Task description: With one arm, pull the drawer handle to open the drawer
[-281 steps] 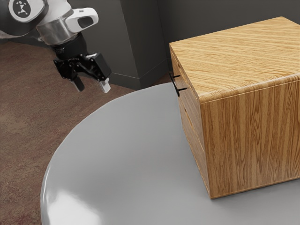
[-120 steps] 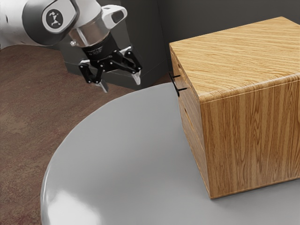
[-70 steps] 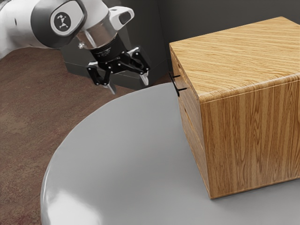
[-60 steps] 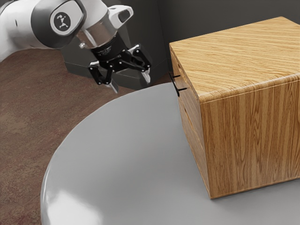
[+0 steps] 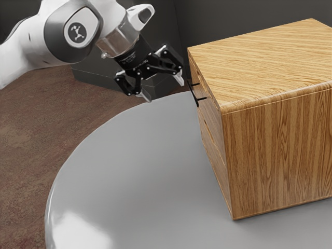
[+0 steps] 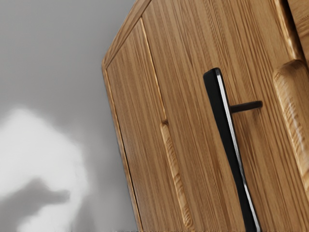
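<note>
The Franka arm (image 5: 23,49) is seen entering from the exterior view's upper left, its white links angled downward toward the exterior view's right. A large grey joint cap (image 5: 78,32) bearing a small white emblem is turned toward the camera. Beyond it, a silver wrist flange (image 5: 120,40) is carried, with a white housing (image 5: 141,13) mounted on its upper side. The black gripper (image 5: 163,86) is held tilted, pointed down and toward the exterior view's right. Its two fingers are spread wide apart, and nothing is gripped between them. White pads are shown at the fingertips (image 5: 180,79), one set lower than the other.
</note>
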